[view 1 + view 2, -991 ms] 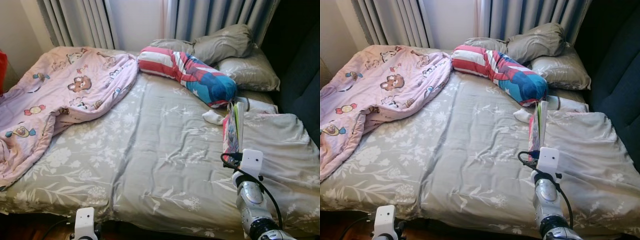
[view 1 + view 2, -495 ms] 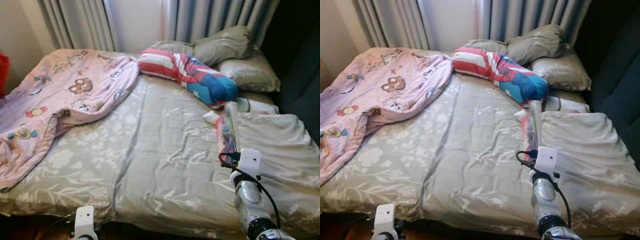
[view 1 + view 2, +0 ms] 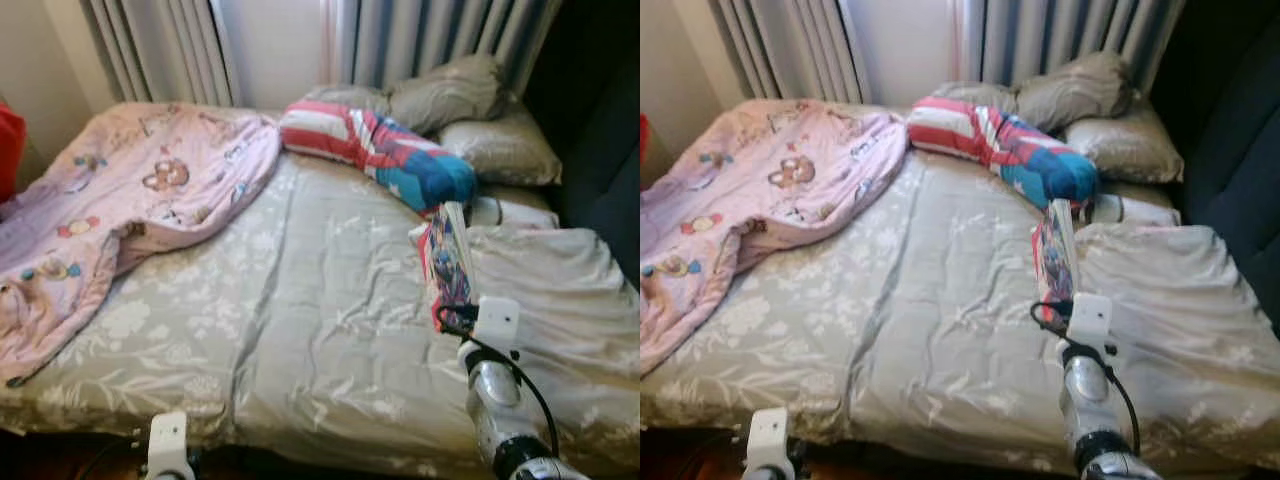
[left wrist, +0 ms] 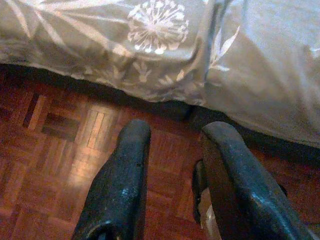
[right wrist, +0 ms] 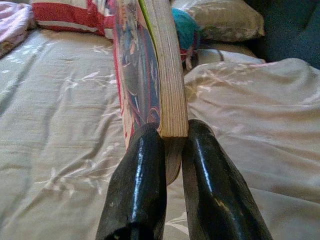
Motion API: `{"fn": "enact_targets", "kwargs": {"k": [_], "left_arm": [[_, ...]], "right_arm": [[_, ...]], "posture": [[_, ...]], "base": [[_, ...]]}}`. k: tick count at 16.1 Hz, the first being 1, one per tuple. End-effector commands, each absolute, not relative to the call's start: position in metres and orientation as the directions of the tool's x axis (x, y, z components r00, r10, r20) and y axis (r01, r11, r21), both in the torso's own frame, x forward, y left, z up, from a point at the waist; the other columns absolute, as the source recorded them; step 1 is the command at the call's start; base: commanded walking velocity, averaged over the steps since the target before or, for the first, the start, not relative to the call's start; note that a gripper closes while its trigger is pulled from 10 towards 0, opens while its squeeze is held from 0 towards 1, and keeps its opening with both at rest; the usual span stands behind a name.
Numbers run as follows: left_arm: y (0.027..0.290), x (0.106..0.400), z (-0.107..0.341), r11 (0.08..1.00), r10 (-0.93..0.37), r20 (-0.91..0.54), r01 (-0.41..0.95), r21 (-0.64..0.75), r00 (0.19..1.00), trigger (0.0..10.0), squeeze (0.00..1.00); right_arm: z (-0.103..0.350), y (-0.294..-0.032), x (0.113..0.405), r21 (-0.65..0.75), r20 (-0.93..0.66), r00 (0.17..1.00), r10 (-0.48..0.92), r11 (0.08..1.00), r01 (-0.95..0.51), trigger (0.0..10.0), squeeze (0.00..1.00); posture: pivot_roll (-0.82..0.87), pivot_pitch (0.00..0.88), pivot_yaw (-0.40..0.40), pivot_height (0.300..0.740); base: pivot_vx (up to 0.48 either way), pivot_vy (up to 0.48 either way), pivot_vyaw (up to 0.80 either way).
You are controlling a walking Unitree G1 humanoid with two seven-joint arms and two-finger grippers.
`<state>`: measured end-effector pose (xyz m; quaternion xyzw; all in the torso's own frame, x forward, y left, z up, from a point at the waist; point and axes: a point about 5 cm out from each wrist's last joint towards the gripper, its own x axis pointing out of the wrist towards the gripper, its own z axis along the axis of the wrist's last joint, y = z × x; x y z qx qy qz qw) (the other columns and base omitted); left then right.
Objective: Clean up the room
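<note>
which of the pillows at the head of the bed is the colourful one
The long striped pillow, red and white at one end and blue at the other, lying in front of the two grey floral pillows, which match the sheet.

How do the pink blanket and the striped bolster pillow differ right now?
The pink blanket is flat, rumpled and spread over the bed's left side; the striped bolster pillow is a plump roll lying aslant near the head. The blanket is pale pink with cartoon prints; the bolster has red-and-white stripes and a blue end. Both rest on the grey floral sheet.
</note>
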<state>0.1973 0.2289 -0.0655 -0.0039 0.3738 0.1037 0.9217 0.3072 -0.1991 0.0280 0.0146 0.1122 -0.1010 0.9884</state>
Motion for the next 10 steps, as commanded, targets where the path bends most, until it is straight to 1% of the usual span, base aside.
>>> {"fn": "enact_targets", "kwargs": {"k": [1, 9, 10], "left_arm": [[0.2315, 0.1968, -0.0651, 0.977, 0.196, -0.689, -0.203, 0.072, 0.698, 10.0, 0.00], [0.2327, 0.1965, -0.0649, 0.976, 0.200, -0.688, -0.207, 0.073, 0.697, 10.0, 0.00], [0.2326, 0.1964, -0.0650, 0.976, 0.198, -0.688, -0.206, 0.072, 0.698, 10.0, 0.00]], "right_arm": [[0.0390, -0.1983, 0.3141, 0.017, -0.164, 0.966, -0.199, 0.979, 0.205, 10.0, 0.00], [0.0383, -0.1968, 0.3133, 0.048, -0.161, 0.965, -0.207, 0.975, 0.217, 10.0, 0.00], [0.0381, -0.1967, 0.3134, 0.053, -0.163, 0.965, -0.205, 0.975, 0.216, 10.0, 0.00]], "posture": [[0.09, 0.014, -0.026, 0.740], [0.10, 0.023, -0.020, 0.740], [0.10, 0.023, -0.020, 0.740]], "base": [[0.251, 0.000, 0.00], [0.280, 0.000, 0.00], [0.000, 0.000, -0.71]]}}
